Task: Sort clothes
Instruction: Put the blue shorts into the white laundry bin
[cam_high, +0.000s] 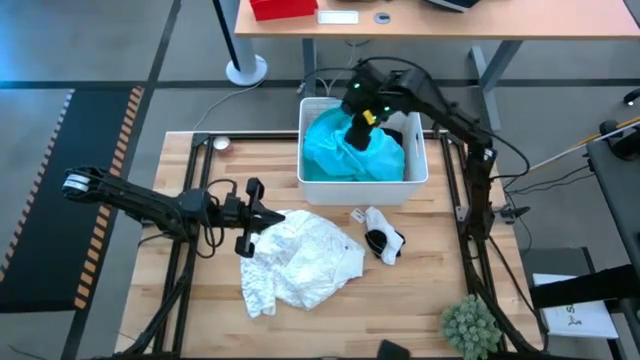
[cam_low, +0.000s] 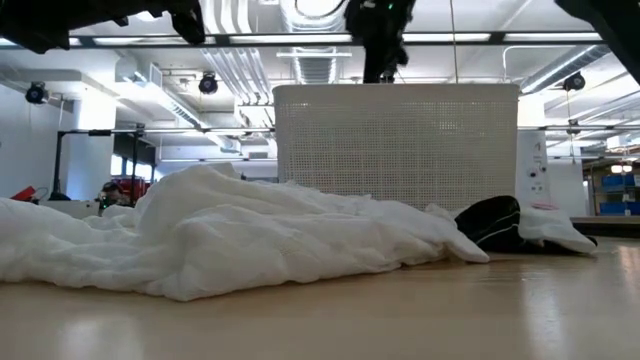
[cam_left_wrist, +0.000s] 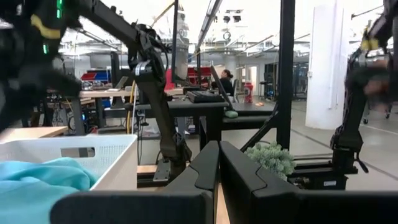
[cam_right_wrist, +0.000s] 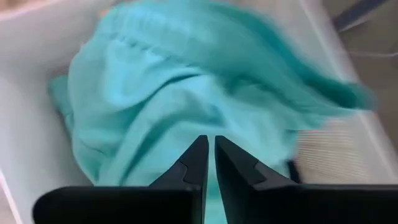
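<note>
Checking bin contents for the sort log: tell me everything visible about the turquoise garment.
The turquoise garment is soft, plain-coloured fabric, crumpled and folded into a loose heap with deep creases. It lies inside the white bin at the table's far edge, filling most of it and rising about to the rim. The right gripper is just above its top; in the right wrist view its fingers are closed together over the cloth, with no fabric visibly pinched. What lies under it cannot be seen.
</note>
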